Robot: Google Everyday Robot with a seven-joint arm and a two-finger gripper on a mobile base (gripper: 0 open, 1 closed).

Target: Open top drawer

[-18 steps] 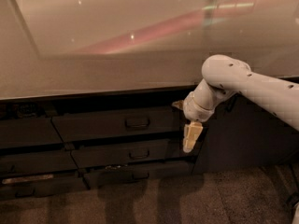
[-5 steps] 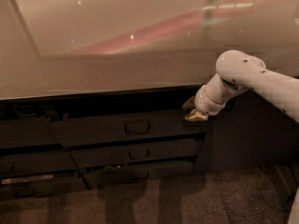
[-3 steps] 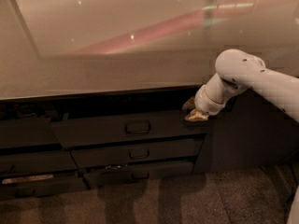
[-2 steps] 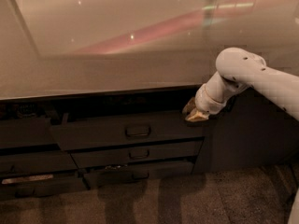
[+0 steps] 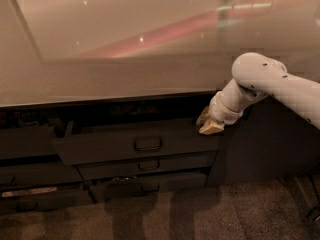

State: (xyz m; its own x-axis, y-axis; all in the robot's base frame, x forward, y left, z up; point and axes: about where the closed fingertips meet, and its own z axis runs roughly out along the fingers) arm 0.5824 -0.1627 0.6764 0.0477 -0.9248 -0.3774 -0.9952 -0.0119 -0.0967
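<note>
Your top drawer (image 5: 107, 146), just under the desk (image 5: 100, 84) edge, is out only partway, with the end effector (image 5: 208, 122) at its upper right corner, grip state can't tell, so you've more pulling left.

The gripper (image 5: 209, 123) is found at the right end of the top drawer (image 5: 100, 147), tucked just under the counter (image 5: 125, 79). A dark opening is seen between the counter edge and the drawer front. Open room is seen in front of the handle (image 5: 148, 144) and above the carpet (image 5: 200, 214). The right side is blocked by a dark panel (image 5: 255, 149) and the arm (image 5: 272, 84).
</note>
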